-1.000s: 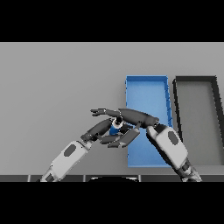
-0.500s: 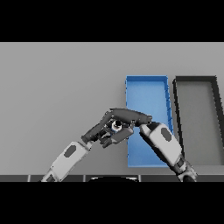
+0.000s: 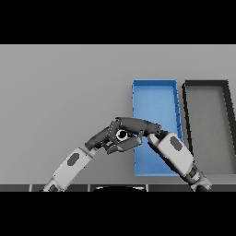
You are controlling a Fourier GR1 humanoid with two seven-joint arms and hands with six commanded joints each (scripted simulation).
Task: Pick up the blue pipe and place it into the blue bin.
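Gripping: right hand (image 3: 133, 126) curls round the pipe (image 3: 121, 135), just left of the blue bin (image 3: 155, 90).
Left hand (image 3: 105, 138): fingers beside pipe, grip unclear.
Dark bin (image 3: 205, 84): right of blue.

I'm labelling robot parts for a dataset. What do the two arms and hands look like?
Both arms have white, rounded forearm shells, each with a grey oval inset, and darker grey joints at the elbow end. The left hand and the right hand are dark charcoal, with slim jointed fingers and a thumb. No cables or markings are visible.
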